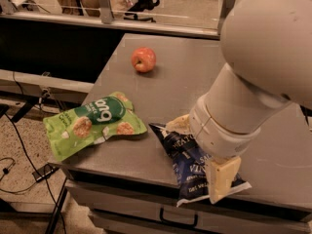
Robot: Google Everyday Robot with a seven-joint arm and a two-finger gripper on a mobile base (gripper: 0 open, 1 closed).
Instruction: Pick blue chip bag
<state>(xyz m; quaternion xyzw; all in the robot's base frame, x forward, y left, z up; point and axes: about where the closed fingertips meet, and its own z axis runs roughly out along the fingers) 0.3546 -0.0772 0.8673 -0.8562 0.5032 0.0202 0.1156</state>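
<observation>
The blue chip bag [186, 165] lies flat near the table's front edge, dark navy with white lettering, its upper right part hidden under my arm. My gripper [200, 152] hangs low right over the bag, open. One cream finger [178, 124] is at the bag's far edge and the other finger [222, 180] is over its near right corner, so the bag lies between them. I cannot tell whether the fingers touch the bag.
A light-green snack bag [92, 123] lies at the table's left front, overhanging the edge. A red apple [144, 59] sits further back. The grey table [190, 67] has a drawer front below. Cables lie on the floor at left.
</observation>
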